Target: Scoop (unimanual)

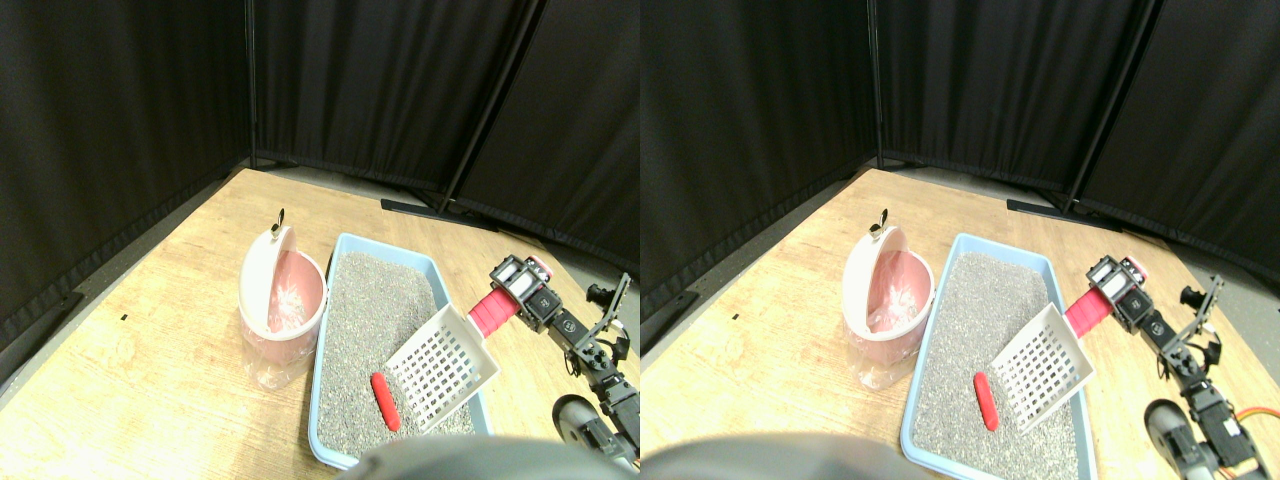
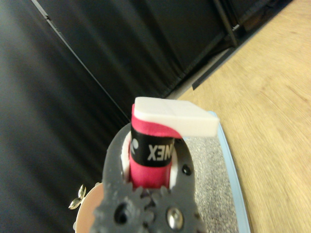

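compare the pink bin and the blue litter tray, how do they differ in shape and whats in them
The pink bin is round and tall; the blue litter tray is rectangular and shallow. The bin has a tilted swing lid and a clear liner inside; the tray lies open, filled with grey litter and a red piece. Both stand side by side on the wooden table.

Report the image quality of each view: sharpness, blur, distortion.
Stereo pair view: evenly lit and sharp on the litter tray, white scoop and red piece; wide-angle bending shows on the table edges. Wrist view: the near jaw and red wrapped handle are fairly sharp, and the picture is tilted.
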You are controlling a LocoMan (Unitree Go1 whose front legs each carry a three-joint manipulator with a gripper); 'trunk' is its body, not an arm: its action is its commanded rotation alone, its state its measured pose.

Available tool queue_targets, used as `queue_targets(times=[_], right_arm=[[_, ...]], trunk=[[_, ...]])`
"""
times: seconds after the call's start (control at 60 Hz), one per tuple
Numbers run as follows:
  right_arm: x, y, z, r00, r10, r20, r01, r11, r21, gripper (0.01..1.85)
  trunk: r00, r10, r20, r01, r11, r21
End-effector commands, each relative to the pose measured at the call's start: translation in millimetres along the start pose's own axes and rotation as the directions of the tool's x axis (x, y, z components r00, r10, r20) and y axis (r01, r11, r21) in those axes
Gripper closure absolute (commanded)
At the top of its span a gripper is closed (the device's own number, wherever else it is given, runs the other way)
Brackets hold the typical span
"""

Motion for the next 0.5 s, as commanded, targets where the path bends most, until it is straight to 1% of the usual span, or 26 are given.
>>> queue_targets(times=[0.017, 0.067, 0.1, 0.117, 0.133, 0.15, 0.183, 0.2, 0.233, 0.267, 0.3, 0.35, 0.383, 0.433, 0.45, 0.483, 0.5], right_arm=[[-0.3, 19.3, 7.3, 0.997, 0.076, 0.018, -0.077, 0.997, 0.006, 1.81], [0.7, 33.1, 5.5, 0.994, 0.098, 0.055, -0.1, 0.994, 0.043, 1.81], [1.0, 41.7, 5.3, 0.993, 0.109, 0.044, -0.112, 0.992, 0.059, 1.81], [1.0, 41.7, 5.3, 0.993, 0.109, 0.044, -0.112, 0.992, 0.059, 1.81], [2.1, 47.6, 4.6, 0.992, 0.116, 0.054, -0.12, 0.99, 0.072, 1.81], [3.8, 53.9, 3.4, 0.989, 0.121, 0.08, -0.128, 0.988, 0.086, 1.81], [3.2, 62.5, 5.1, 0.991, 0.121, 0.057, -0.127, 0.986, 0.11, 1.81], [4.0, 68.0, 4.5, 0.988, 0.137, 0.072, -0.146, 0.98, 0.135, 1.81], [4.8, 76.4, 4.5, 0.988, 0.137, 0.077, -0.148, 0.976, 0.16, 1.81], [5.2, 79.0, 4.2, 0.987, 0.138, 0.08, -0.15, 0.974, 0.167, 1.81], [6.8, 88.0, 2.5, 0.986, 0.141, 0.087, -0.155, 0.971, 0.183, 1.81], [8.3, 92.7, 1.6, 0.987, 0.144, 0.073, -0.155, 0.969, 0.192, 1.81], [10.1, 93.7, -0.3, 0.985, 0.143, 0.095, -0.16, 0.963, 0.216, 1.81], [12.8, 92.9, -2.4, 0.986, 0.13, 0.108, -0.153, 0.959, 0.24, 1.81], [13.7, 91.8, -3.3, 0.987, 0.123, 0.104, -0.146, 0.955, 0.258, 1.7], [13.3, 89.9, -2.4, 0.992, 0.106, 0.071, -0.122, 0.951, 0.285, 1.63], [13.7, 88.2, -2.2, 0.993, 0.103, 0.056, -0.115, 0.947, 0.298, 1.63]], trunk=[[0.9994, 0.018, -0.03, -0.018, 0.9998, -0.005], [0.9992, 0.018, -0.034, -0.018, 0.9998, -0.005], [0.9992, 0.018, -0.036, -0.018, 0.9998, -0.006], [0.9992, 0.019, -0.036, -0.019, 0.9998, -0.007], [0.9991, 0.02, -0.037, -0.021, 0.9998, -0.008], [0.9991, 0.02, -0.037, -0.021, 0.9998, -0.008], [0.999, 0.021, -0.04, -0.022, 0.9997, -0.01], [0.999, 0.024, -0.039, -0.024, 0.9997, -0.009], [0.9989, 0.026, -0.039, -0.026, 0.9996, -0.008], [0.9989, 0.027, -0.039, -0.028, 0.9996, -0.009], [0.9987, 0.028, -0.041, -0.029, 0.9996, -0.008], [0.9986, 0.029, -0.044, -0.03, 0.9995, -0.01], [0.9986, 0.029, -0.044, -0.03, 0.9995, -0.01], [0.9986, 0.029, -0.044, -0.03, 0.9995, -0.01], [0.9986, 0.029, -0.044, -0.03, 0.9995, -0.01], [0.9986, 0.027, -0.044, -0.027, 0.9996, -0.009], [0.9986, 0.027, -0.044, -0.027, 0.9996, -0.009]])
